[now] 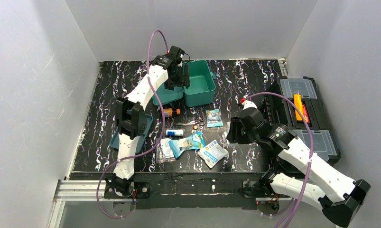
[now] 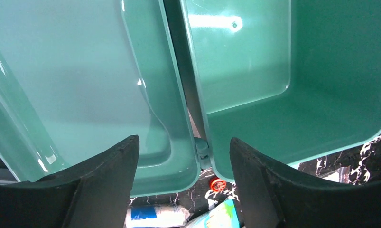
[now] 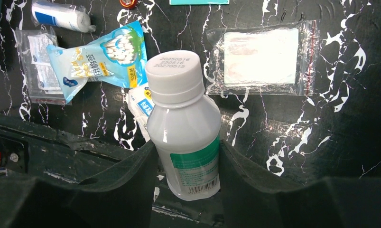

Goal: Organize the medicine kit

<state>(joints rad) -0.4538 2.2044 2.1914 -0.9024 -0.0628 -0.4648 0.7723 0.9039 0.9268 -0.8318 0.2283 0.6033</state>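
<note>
The teal medicine kit (image 1: 200, 83) stands open and empty at the back of the mat, its lid (image 1: 165, 97) folded out to the left. In the left wrist view the lid (image 2: 84, 85) and box (image 2: 274, 71) fill the frame. My left gripper (image 2: 183, 185) hovers open over the hinge between them; it also shows in the top view (image 1: 177, 76). The darker teal inner tray (image 1: 131, 135) lies at the left, partly under my left arm. My right gripper (image 3: 186, 152) is shut on a white bottle (image 3: 183, 114) with a green label, held above the mat; it also shows in the top view (image 1: 236, 132).
Loose supplies lie mid-mat: an amber vial (image 1: 170, 112), scissors (image 1: 193, 122), a bandage roll (image 1: 175, 133), a cotton swab pack (image 3: 103, 57), a zip bag of gauze (image 3: 262, 57) and small packets (image 1: 212, 153). A black toolbox (image 1: 304, 114) stands at the right. White walls enclose the mat.
</note>
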